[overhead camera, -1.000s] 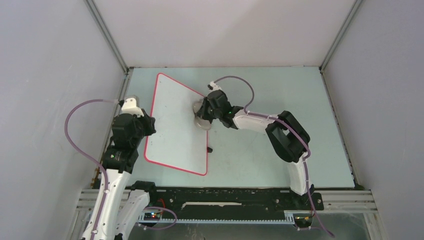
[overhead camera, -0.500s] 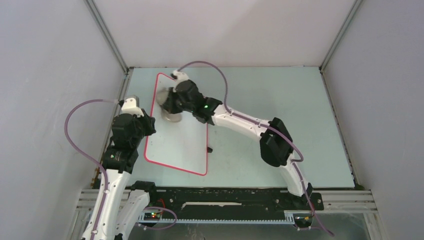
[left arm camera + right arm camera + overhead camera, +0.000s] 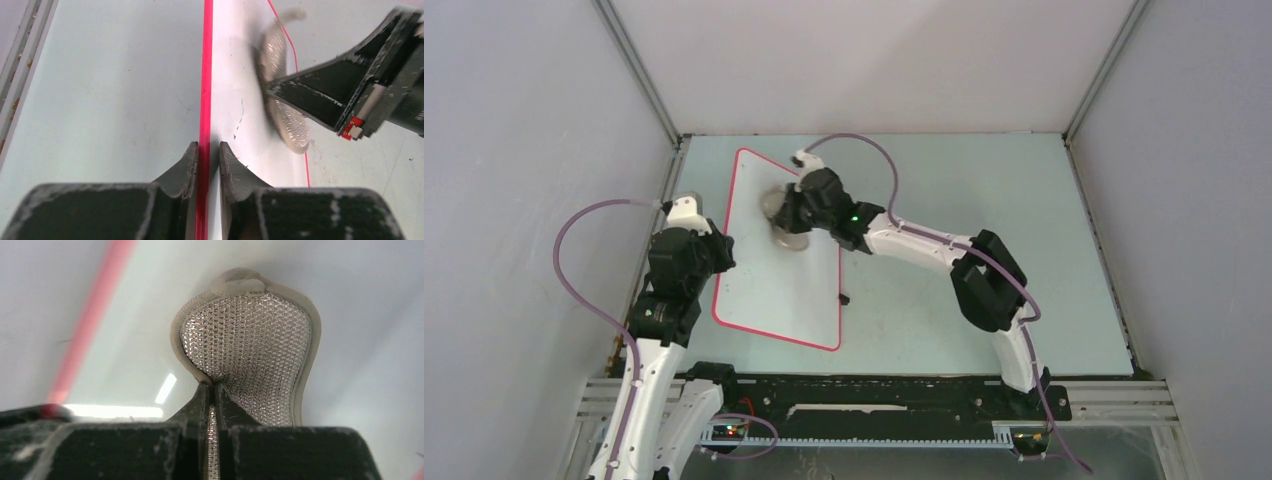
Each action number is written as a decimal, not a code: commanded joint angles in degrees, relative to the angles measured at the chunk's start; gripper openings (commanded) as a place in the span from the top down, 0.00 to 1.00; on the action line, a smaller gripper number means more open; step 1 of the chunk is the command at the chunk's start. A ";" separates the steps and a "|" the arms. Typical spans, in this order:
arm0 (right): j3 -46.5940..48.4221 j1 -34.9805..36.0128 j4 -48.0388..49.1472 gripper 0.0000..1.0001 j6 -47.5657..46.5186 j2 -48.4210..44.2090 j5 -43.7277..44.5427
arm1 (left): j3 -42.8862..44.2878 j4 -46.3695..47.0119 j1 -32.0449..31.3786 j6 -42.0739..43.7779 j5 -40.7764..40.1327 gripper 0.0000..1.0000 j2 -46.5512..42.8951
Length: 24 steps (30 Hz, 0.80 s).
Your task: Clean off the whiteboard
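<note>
The whiteboard is held tilted, its left edge raised off the table, white with a thin red rim. My left gripper is shut on its left edge, the rim pinched between both fingers. My right gripper is shut on a grey knobbly cloth pad and presses it on the board's upper part. From the left wrist the pad shows edge-on against the white face. A few faint dark specks mark the board near the pad.
A small black object lies just off the board's right edge. The pale green table is walled on three sides. A black rail with the arm bases runs along the near edge.
The right gripper swept the pad from the board's right edge to its upper left, then back a little towards the middle. The left gripper has stayed on the rim.
</note>
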 commanded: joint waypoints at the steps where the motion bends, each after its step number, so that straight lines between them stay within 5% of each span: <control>1: -15.88 -6.07 -0.72 1.00 2.10 -3.43 1.86 | -1.12 -2.26 -0.72 -0.33 3.81 1.00 -0.47; 7: -22.12 -6.75 0.30 1.00 1.90 -5.97 1.30 | -1.12 -2.15 -0.70 -0.37 3.84 1.00 -0.42; 17: -6.04 5.35 -6.38 1.00 -4.62 -6.92 2.54 | -1.03 -2.33 -0.74 -0.28 3.03 1.00 0.40; 24: -11.08 9.19 -0.47 1.00 -2.10 -9.56 -2.76 | -1.02 -2.40 -0.71 -0.28 2.92 1.00 0.60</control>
